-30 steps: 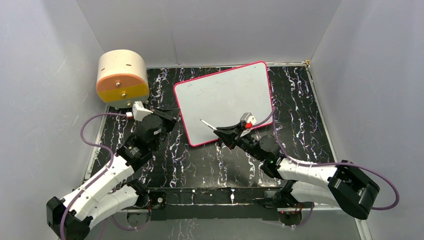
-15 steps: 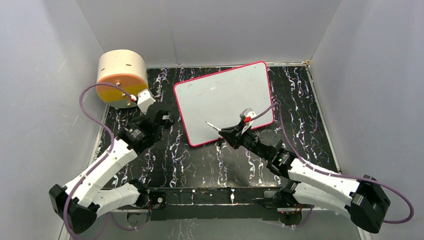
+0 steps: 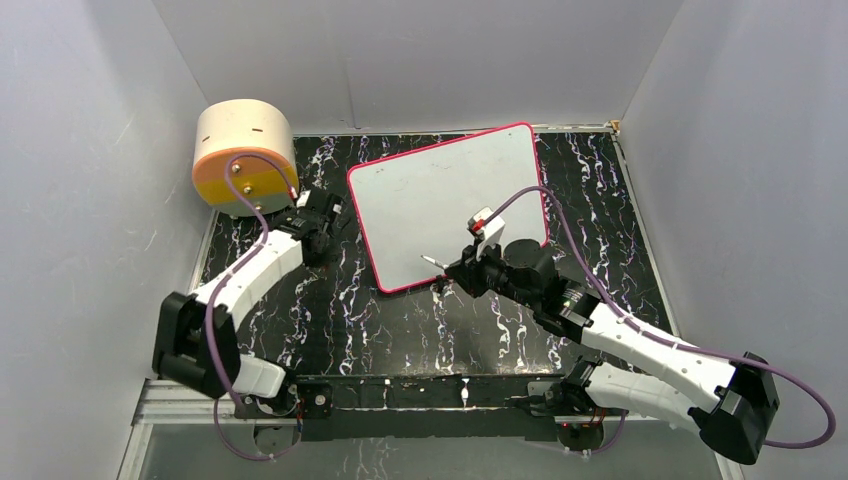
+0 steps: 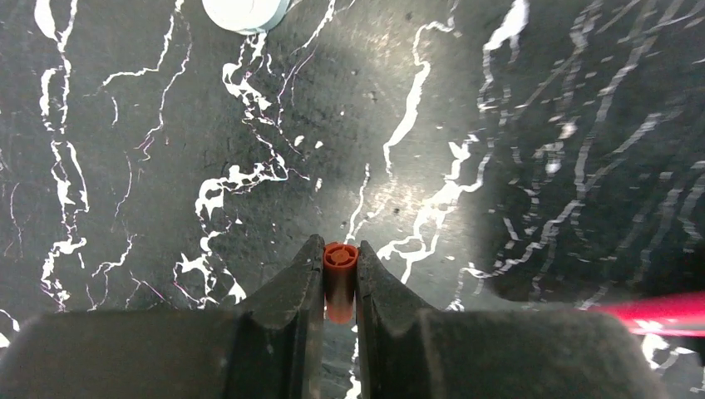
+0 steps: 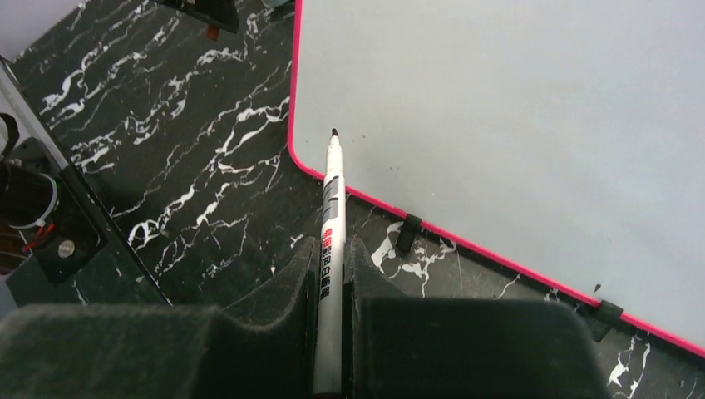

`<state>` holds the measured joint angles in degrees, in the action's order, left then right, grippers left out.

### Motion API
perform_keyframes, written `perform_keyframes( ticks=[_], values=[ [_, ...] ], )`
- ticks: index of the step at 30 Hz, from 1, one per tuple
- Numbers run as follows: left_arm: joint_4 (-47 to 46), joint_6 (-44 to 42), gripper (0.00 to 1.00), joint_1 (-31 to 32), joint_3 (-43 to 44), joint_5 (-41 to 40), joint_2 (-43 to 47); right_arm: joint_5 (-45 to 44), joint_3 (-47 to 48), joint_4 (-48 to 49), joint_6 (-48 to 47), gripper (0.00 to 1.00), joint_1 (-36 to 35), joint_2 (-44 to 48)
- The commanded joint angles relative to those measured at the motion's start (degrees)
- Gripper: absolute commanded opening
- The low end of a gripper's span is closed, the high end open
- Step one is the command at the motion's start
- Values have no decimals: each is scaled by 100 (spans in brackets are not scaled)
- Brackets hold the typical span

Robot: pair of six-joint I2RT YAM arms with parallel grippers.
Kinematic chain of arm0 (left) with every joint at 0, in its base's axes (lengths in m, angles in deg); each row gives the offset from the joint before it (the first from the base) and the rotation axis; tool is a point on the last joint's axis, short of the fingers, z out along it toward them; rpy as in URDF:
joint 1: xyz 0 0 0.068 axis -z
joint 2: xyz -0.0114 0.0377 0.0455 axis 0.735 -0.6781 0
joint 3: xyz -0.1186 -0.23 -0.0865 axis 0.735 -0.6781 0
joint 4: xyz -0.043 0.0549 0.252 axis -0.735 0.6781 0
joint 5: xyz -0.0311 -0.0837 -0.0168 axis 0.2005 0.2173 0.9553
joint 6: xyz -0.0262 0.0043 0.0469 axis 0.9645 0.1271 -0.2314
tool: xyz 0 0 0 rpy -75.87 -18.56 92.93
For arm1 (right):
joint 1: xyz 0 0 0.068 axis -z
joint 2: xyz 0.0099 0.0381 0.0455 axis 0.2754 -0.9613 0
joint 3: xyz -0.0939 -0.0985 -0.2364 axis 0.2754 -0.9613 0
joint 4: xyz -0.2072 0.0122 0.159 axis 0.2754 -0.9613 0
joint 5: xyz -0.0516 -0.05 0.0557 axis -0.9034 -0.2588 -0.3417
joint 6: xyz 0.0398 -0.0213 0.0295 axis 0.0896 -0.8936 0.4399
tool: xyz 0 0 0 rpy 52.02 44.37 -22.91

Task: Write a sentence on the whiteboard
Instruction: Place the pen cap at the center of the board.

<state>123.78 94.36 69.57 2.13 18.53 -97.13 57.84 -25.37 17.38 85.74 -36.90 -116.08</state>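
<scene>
The whiteboard [image 3: 445, 195] lies flat and askew on the worktop [image 3: 400, 330], right of the drum [image 3: 245, 155]. The right pincer [image 5: 332, 249] is clamped on a marker [image 5: 332, 187] — tip over the board's near-left corner, just inside the frame. The left pincer [image 4: 339, 249] — left of the board — grips a red cap [image 4: 340, 274].
</scene>
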Motion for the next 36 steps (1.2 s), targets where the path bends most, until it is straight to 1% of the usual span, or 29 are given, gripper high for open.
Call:
perform_keyframes(
  ticks=[1,9,15,17,18,20,24,29,31,36],
  values=[
    [98,-679,0,-314,84,499,-550,53,173,-256,-18,0,16,63],
    [-383,-985,0,-583,213,693,-1581,-223,129,-184,-104,0,18,173],
    [-579,-1059,0,-633,190,798,-1942,-436,226,-311,-125,0,28,83],
    [-602,-1072,0,-649,139,804,-1934,-493,265,-311,-125,0,25,35],
    [-602,-1068,2,-652,116,796,-1922,-497,286,-311,-124,0,27,16],
    [-614,-1056,9,-660,40,803,-1858,-502,323,-311,-124,0,24,-19],
    [-611,-1023,16,-663,-74,714,-1656,-544,435,-383,-166,0,30,-106],
    [-562,-1052,18,-670,-99,567,-1364,-642,597,-599,-192,0,25,-219],
    [-517,-1072,22,-682,-74,510,-1237,-685,669,-744,-194,0,28,-220],
    [-535,-1114,29,-717,-50,390,-766,-762,943,-1106,-206,0,24,-253]
  ],
)
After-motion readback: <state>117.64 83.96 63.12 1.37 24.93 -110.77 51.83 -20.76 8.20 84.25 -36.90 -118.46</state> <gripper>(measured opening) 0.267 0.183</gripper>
